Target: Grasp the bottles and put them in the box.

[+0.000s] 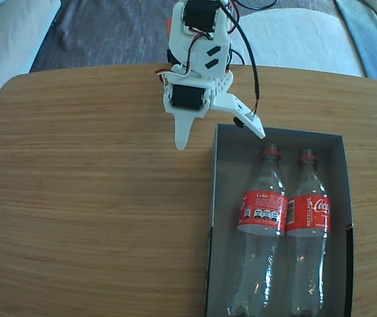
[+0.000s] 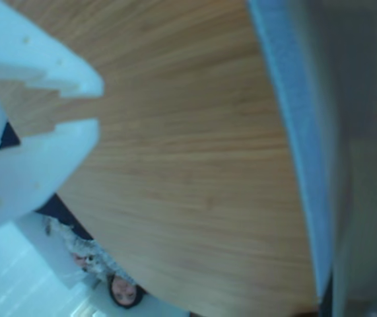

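Bottles: you have both Coca-Cola bottles lying in the box already, side by side and touching, caps toward the arm. Left bottle (image 1: 263,218), right bottle (image 1: 307,221) as the fixed view shows them.
Box: grey cardboard box (image 1: 215,198), low walls, sitting at the right of the wooden table (image 1: 96,211) and running off the lower edge of the fixed view.
Gripper: your gripper (image 1: 220,140) hangs over the table just beside the box's far-left corner, fingers shut, holding nothing. The camera mount overlaps the box rim in the fixed view; contact cannot be judged.
Handling: the bottles look empty, so expect them light, thin-walled, easy to dent and prone to roll. The labelled waist is probably your best hold; bare plastic will likely be slippery.
Progress: judging from how things lie, nothing seems left to carry.
Surroundings: the tabletop beside the box is bare. A sofa cushion (image 1: 300,39) and a rug (image 1: 109,26) lie beyond the far edge.
Obstruction: only the box wall near the fingers; lift before swinging away.
Wrist view: blurred white fingers (image 2: 36,165), wood grain, box wall (image 2: 294,132); a person is visible at the lower edge.
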`<state>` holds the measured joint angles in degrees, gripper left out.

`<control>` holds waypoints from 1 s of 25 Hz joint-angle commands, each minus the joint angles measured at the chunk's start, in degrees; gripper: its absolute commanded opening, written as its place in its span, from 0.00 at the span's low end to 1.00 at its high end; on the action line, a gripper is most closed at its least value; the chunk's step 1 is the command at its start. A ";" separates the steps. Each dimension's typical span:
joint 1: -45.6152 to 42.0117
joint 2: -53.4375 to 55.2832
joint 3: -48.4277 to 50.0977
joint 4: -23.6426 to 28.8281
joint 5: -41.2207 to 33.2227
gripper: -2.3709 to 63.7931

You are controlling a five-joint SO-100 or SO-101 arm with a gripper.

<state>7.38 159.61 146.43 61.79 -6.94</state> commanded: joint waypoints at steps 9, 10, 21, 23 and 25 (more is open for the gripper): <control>5.63 10.99 5.36 0.09 -0.26 0.03; 5.36 11.69 5.63 0.09 -0.26 0.03; 5.45 17.49 10.72 0.18 -0.26 0.03; 5.36 17.49 10.99 0.18 -0.26 0.03; 5.71 17.49 12.04 0.18 -0.26 0.03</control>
<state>12.66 176.48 158.91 61.79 -6.94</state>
